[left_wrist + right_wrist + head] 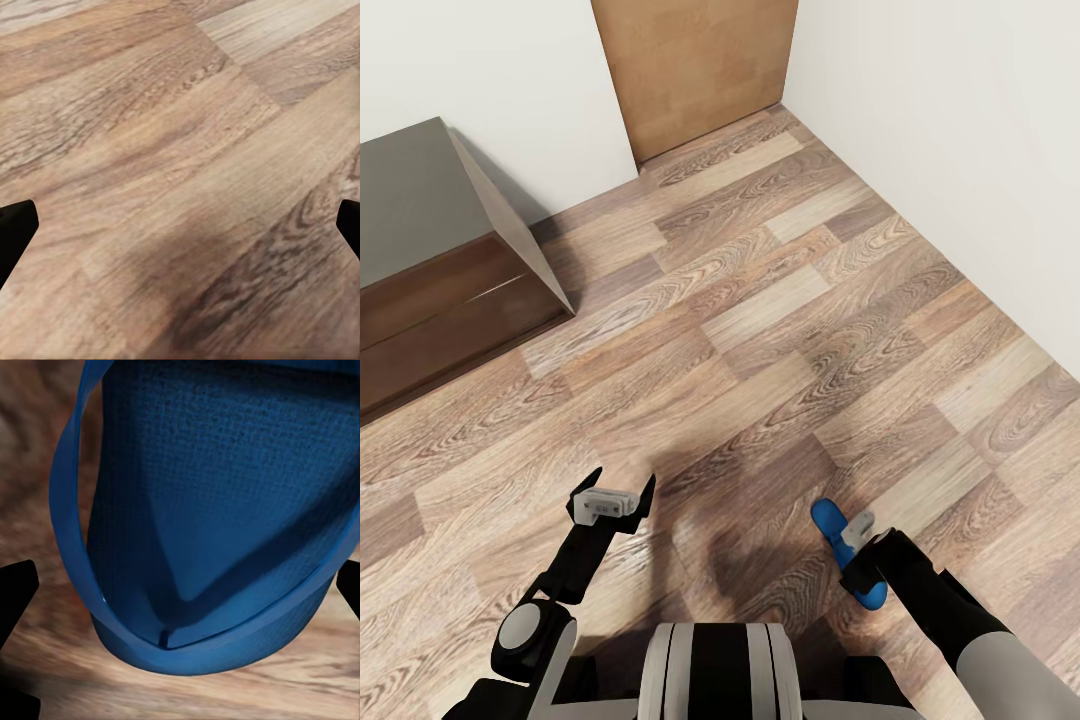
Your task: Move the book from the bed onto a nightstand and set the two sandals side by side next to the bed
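One blue sandal (847, 549) is seen on the wood floor (780, 330). No more than one sandal can be counted. It lies far from the dark brown cabinet (430, 270), on the other side of the open floor, and close in front of the robot's body.

The right gripper (857, 560) is right at the sandal. In the right wrist view the sandal (202, 510) is seen very close, with its blue strap curving around the sole. The two dark fingertips (16, 592) are seen at the two sides of the sandal. The jaws are apart around it, but it cannot be told if they are touching it or pressing on it.

The left gripper (612, 497) is held over bare floor, nearer to the cabinet than the sandal is. Its jaws are wide apart and nothing is held in them. In the left wrist view one dark fingertip (15, 236) is seen at each side, with wood planks (180, 180) between them.

One cabinet is counted, set against the white wall (510, 90). One brown door (695, 65) is seen in the corner, past the cabinet.
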